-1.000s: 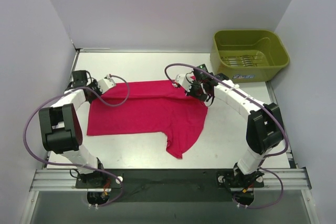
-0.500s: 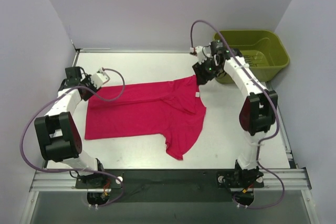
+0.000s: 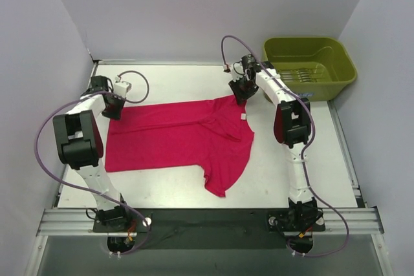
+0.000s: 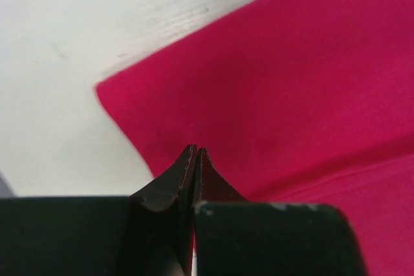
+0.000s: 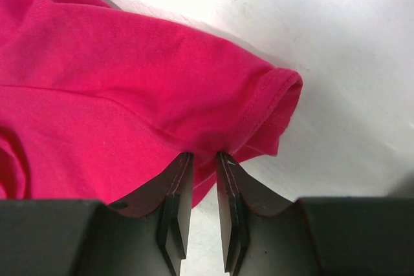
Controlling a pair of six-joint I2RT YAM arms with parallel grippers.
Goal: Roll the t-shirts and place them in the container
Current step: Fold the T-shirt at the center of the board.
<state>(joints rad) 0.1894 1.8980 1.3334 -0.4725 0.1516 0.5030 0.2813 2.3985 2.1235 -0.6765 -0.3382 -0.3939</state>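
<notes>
The magenta-red t-shirt [image 3: 174, 137] lies spread flat on the white table, with one sleeve pointing toward the near edge and a small white label [image 3: 244, 117] on its right side. My left gripper [image 3: 116, 109] is at the shirt's far left corner. In the left wrist view its jaws [image 4: 196, 151] are shut just over the thin fabric [image 4: 291, 82] near that corner. My right gripper [image 3: 239, 95] is at the far right corner. In the right wrist view its jaws [image 5: 202, 155] stand narrowly apart, with the folded sleeve hem [image 5: 129, 75] at the tips.
The olive-green plastic bin [image 3: 339, 85] stands at the far right corner of the table, just right of my right arm. White walls close in the table on the left, far and right sides. The arm bases sit on a metal rail at the near edge.
My right gripper has come down to the shirt's far right corner. My left gripper has stayed at the far left corner. The shirt lies flatter.
</notes>
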